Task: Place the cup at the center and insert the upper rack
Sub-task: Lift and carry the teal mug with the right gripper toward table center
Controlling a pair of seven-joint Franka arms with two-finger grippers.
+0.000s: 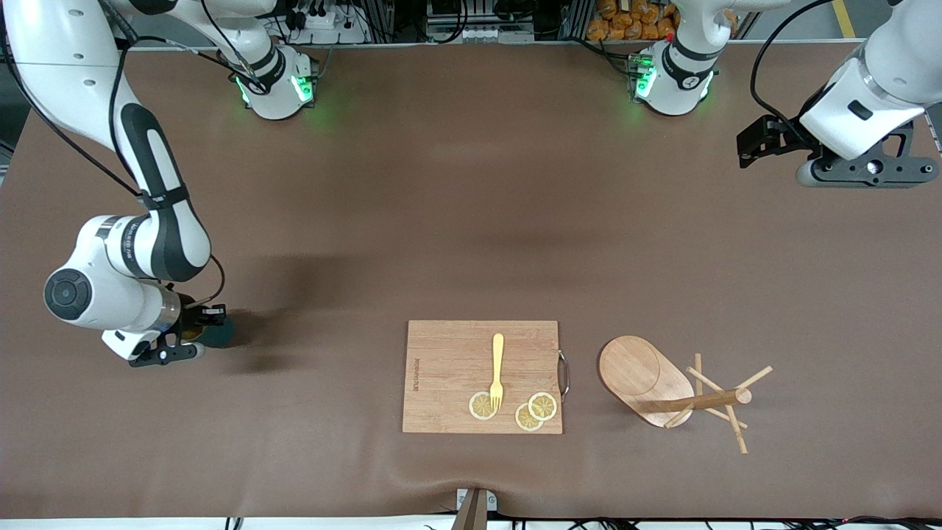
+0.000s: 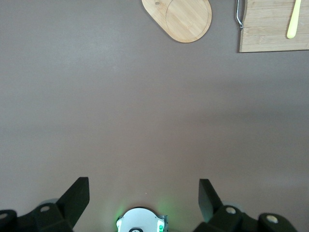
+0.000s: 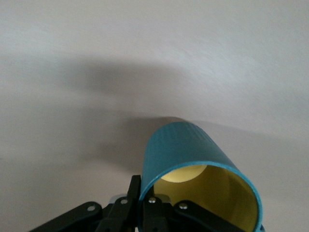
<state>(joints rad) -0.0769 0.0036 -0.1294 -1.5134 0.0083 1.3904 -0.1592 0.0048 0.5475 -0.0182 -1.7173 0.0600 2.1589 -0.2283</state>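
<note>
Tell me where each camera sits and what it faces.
Front: high across the table, facing both bases; right tool shut on the teal cup.
Left wrist: over bare table, open left tool; sees mug tree, cutting board, as front does.
Right wrist: at the cup's rim, tool below.

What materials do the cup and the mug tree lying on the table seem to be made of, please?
The cup: probably glazed ceramic, though plastic is possible; its teal outside is finely ribbed with a soft sheen, and the inside is smooth yellow. The mug tree: light wood, perhaps bamboo, with visible grain lines on its oval base and a matte, unpainted finish on the post and pegs.
</note>
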